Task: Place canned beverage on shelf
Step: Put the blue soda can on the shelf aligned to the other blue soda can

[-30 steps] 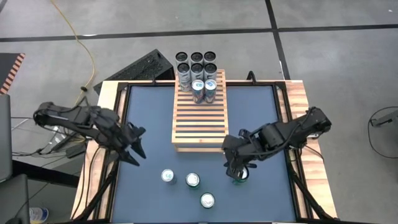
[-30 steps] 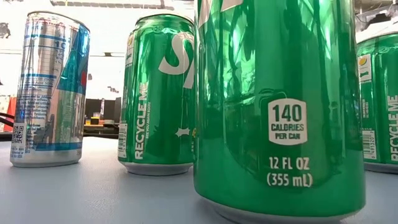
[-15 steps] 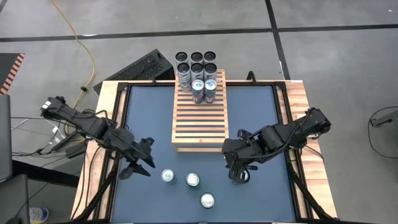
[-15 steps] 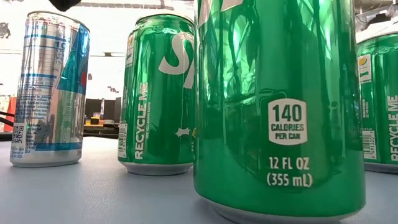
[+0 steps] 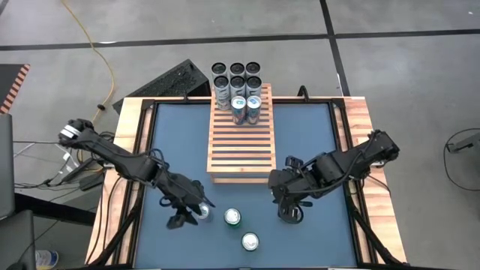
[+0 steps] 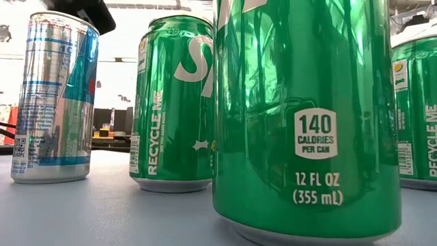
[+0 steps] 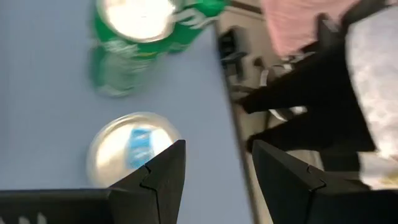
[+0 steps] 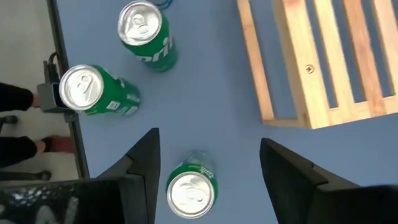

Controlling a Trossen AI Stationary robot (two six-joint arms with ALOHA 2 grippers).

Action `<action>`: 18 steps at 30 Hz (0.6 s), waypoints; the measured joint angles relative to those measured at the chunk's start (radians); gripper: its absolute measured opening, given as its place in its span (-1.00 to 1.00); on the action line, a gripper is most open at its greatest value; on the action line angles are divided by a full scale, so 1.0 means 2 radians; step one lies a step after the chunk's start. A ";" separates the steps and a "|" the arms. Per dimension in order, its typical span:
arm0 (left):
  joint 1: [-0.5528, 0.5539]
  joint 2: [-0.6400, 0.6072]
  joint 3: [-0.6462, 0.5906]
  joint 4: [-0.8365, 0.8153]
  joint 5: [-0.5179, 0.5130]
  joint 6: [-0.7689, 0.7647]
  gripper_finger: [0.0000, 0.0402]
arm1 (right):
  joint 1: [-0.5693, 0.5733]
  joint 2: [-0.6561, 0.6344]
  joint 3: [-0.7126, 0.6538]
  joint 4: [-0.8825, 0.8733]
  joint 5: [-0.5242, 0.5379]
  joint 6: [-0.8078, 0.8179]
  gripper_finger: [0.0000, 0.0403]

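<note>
A silver-and-blue can (image 5: 202, 213) stands upright on the blue table, with two green cans (image 5: 233, 217) (image 5: 250, 241) to its right. My left gripper (image 5: 189, 211) hangs open just left of and over the silver can (image 7: 132, 149), whose top shows beside one finger; the low view shows the gripper (image 6: 78, 10) by the can's rim (image 6: 54, 96). My right gripper (image 5: 289, 213) hangs open above another upright green can (image 8: 189, 193), a finger on either side of it and higher. The slatted wooden shelf (image 5: 240, 142) lies at the table's middle far side.
Two cans (image 5: 238, 109) stand at the shelf's far end, and a block of several dark-topped cans (image 5: 237, 75) behind them. The shelf's near corner (image 8: 280, 112) lies close to my right gripper. A person's dark-clothed legs (image 7: 298, 106) stand past the table's near edge.
My left gripper has gone toward the table's right and near edges and come down, from the left border to the silver-and-blue can. The cans have kept their places.
</note>
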 joint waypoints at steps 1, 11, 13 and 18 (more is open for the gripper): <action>0.000 0.004 0.000 0.010 0.010 0.000 -0.14 | 0.001 0.000 0.000 0.000 0.000 0.000 0.09; -0.018 0.008 0.122 -0.168 -0.011 0.132 -0.14 | 0.011 0.001 0.000 0.004 0.026 0.001 0.09; -0.021 0.009 0.148 -0.205 -0.015 0.155 -0.12 | 0.013 0.002 0.000 0.005 0.026 0.000 0.09; -0.023 0.009 0.173 -0.231 -0.006 0.172 0.03 | 0.011 0.002 0.000 0.005 0.027 0.000 0.09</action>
